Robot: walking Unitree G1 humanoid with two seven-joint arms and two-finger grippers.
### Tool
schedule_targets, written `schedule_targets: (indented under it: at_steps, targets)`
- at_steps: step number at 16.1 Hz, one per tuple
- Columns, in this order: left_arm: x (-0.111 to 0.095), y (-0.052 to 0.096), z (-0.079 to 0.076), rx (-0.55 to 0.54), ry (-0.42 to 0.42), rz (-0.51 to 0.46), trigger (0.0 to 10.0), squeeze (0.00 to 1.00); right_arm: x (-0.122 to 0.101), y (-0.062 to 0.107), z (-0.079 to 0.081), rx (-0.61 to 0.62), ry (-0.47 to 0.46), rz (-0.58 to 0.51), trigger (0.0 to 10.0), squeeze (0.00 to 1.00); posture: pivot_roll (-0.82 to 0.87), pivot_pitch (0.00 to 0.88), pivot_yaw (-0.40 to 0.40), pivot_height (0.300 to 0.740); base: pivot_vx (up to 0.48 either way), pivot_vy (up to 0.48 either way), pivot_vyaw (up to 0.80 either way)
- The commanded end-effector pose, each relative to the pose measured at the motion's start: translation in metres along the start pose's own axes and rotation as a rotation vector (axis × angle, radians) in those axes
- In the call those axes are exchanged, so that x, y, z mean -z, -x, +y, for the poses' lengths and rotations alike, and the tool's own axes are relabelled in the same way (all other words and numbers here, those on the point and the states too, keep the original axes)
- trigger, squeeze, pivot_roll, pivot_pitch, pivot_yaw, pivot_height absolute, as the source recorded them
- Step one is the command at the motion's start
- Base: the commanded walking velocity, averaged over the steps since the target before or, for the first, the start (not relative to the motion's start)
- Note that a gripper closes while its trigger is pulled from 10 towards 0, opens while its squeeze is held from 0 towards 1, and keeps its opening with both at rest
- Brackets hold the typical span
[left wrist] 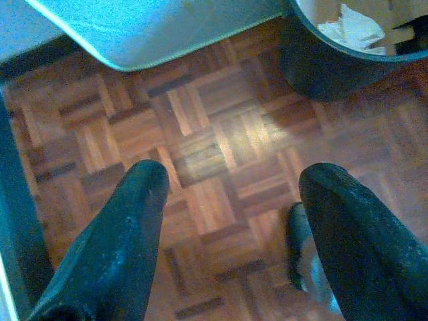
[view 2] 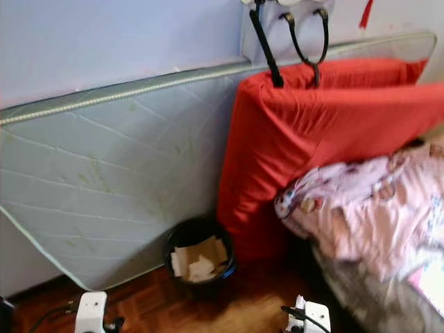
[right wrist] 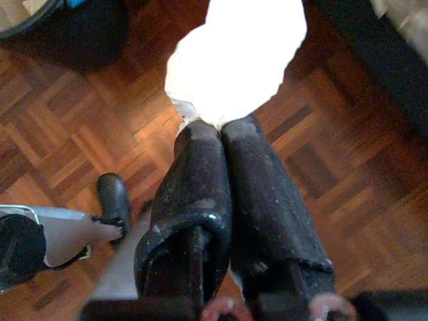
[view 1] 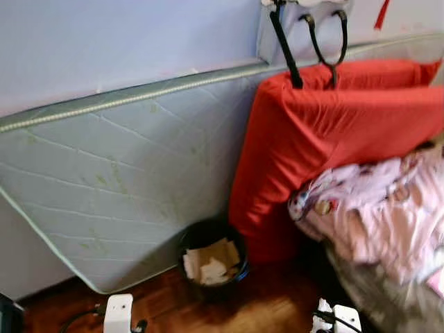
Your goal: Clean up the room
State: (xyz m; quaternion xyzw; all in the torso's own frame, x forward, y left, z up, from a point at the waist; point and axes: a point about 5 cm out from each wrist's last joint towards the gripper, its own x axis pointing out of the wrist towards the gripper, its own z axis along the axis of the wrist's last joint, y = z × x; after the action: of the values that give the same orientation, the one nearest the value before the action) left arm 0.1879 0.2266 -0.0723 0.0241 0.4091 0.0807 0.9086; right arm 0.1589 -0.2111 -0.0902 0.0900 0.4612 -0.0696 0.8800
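Carry step, by the look of it: white wad, crumpled, soft, probably tissue or paper, overexposed so texture unreadable, pinched at its lower edge by right gripper, black fingers pressed together on it. Held above parquet, short of bin.

Bin: round, black, open top, standing on the parquet, already part full of torn cardboard and paper scraps.

Next move, as a guess: bring the wad over the bin's mouth, then release; light and floppy, so needs to be well inside the rim.

Left gripper just beside the bin, fingers spread wide, holding nothing.

Behind the bin: quilted grey mattress leaning on the wall. Right of the bin: red padded cushion, smooth fabric; further right, pink printed bedding, bunched.
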Motion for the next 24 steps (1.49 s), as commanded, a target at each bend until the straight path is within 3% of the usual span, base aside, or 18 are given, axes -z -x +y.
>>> schedule_targets:
  at_steps: [1,9,24]
  targets:
    - [0.0011,-0.0001,-0.0040,0.010,0.000,0.008,10.0,0.00,0.0022,0.0014,-0.0050,0.013,0.002,0.004,10.0,0.00,0.03,0.000,0.012,0.713,0.000,0.416,0.00]
    - [0.0009,-0.0001,-0.0026,0.006,-0.002,0.008,10.0,0.00,0.0025,0.0012,-0.0036,0.011,-0.001,0.004,10.0,0.00,0.04,0.000,0.015,0.713,0.000,0.383,0.00]
    - [0.0022,-0.0003,-0.0025,0.024,-0.004,0.031,10.0,0.00,0.0008,0.0009,-0.0022,0.003,0.009,-0.011,10.0,0.00,0.05,0.000,0.013,0.713,0.000,0.000,0.09]
